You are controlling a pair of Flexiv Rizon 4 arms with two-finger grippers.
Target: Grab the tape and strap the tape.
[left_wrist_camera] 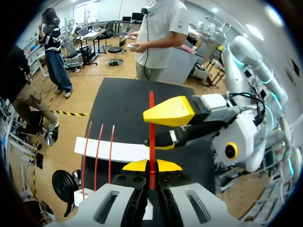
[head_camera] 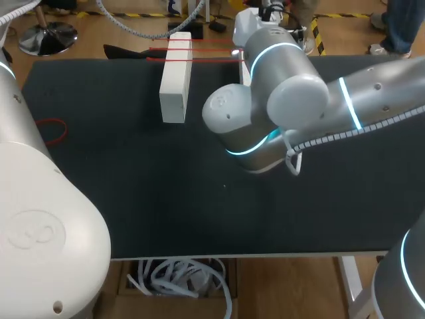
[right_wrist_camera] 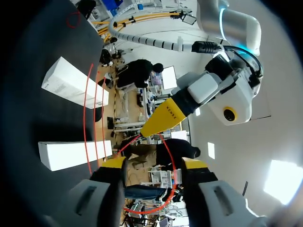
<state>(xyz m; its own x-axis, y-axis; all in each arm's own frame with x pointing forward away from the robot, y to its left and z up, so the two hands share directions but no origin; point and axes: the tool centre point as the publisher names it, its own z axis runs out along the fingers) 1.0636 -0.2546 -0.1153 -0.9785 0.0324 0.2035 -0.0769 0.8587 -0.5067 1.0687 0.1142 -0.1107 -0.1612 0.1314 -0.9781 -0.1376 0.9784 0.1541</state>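
Two pincers face off: left pincer (left_wrist_camera: 151, 166) clamps red tape (left_wrist_camera: 151, 111), right pincer (right_wrist_camera: 154, 165) spread.

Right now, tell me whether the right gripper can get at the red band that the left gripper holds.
Probably yes. The left gripper pinches the red band in the open, the right gripper stands open close by it, and nothing shows between them.

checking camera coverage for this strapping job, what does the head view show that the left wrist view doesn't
Only the head view: a loose red loop lying on the table toward its left side. Only the left wrist view: the left end effector shut on a red band, with the right end effector just ahead of it. Both: the white box with red bands lying across it, and the right arm.
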